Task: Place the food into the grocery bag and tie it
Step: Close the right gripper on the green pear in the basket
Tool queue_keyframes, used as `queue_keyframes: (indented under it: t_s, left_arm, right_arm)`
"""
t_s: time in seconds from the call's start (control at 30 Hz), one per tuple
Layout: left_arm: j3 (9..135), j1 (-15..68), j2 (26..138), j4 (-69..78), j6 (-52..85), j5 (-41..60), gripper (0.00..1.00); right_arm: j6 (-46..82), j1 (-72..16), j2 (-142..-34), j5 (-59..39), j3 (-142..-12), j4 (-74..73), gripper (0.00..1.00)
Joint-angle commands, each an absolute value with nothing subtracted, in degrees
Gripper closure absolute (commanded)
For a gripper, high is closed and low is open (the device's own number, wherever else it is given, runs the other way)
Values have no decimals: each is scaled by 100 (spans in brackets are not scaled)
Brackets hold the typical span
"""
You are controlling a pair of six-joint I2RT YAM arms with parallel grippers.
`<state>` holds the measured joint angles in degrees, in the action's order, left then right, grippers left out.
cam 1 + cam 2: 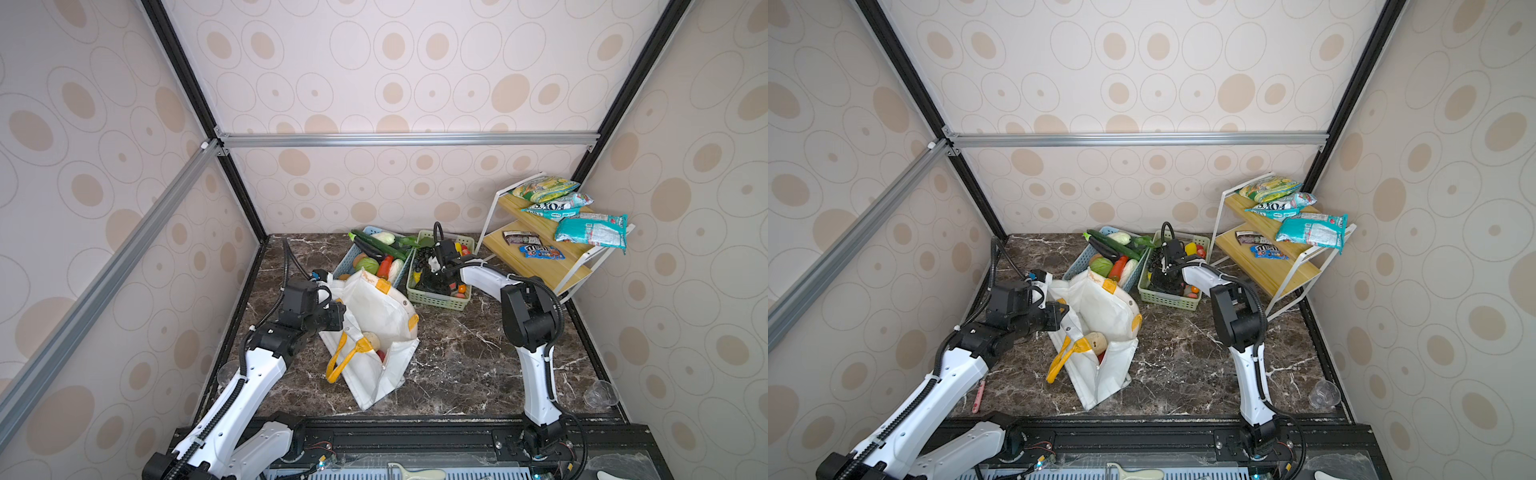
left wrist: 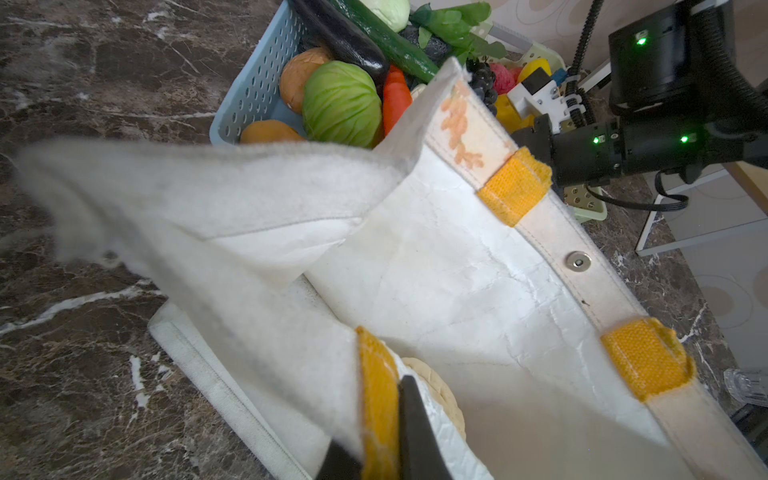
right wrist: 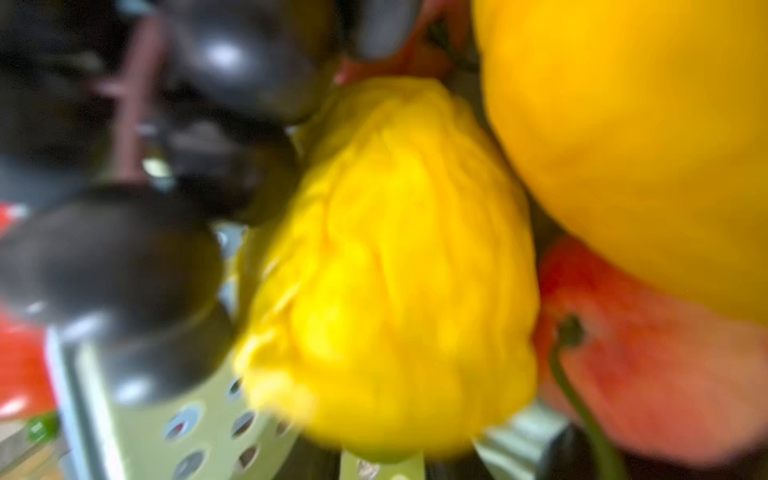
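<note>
Clamped fully shut with the left pincer point(image 2: 376, 440) on the near rim of the grocery bag point(image 1: 374, 307), right at a yellow strap tab point(image 2: 378, 399), holding that rim up so the mouth gapes. Sunk deep into the green basket point(image 1: 436, 302) with the right pincer point(image 1: 432, 282). Cannot tell how wide its jaws stand, nor whether anything is gripped: hidden in both top views, out of frame in the right wrist view. Close and blurred there: a wrinkled yellow fruit point(image 3: 395, 270), dark grapes point(image 3: 232, 62) touching it on one side, a larger smooth yellow fruit point(image 3: 623, 124) and a red-orange fruit point(image 3: 648, 374) with a green stem on the other.

White fabric, slumped on the worktop point(image 1: 465, 357) left of centre, far rim just beside the blue basket point(image 1: 347, 259). A loose yellow handle point(image 1: 343, 361) draped over the front. Inside, a tan round piece point(image 1: 372, 340) and a red piece point(image 1: 380, 355).

Bare marble between bag and right arm, and in front of the green basket. Hemmed by a black rail along the front, walls at both sides, a wooden rack point(image 1: 536, 266) at back right, a clear cup point(image 1: 600, 392) in the front right corner.
</note>
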<state>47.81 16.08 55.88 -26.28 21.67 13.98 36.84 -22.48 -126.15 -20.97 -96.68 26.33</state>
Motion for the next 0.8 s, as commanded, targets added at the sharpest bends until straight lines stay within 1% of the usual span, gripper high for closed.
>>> queue_keyframes:
  t_s: [0.0,0.77]
  left_arm:
    - [4830,1592,5471,-2470,2170,1353,100]
    - [4799,1598,5455,-2453,2173,1359,100]
  right_arm:
    - [3735,-2200,-12257,-2224,-9564,2553,73]
    - [3790,-2134,-11588,-2459,-9298,2390,73]
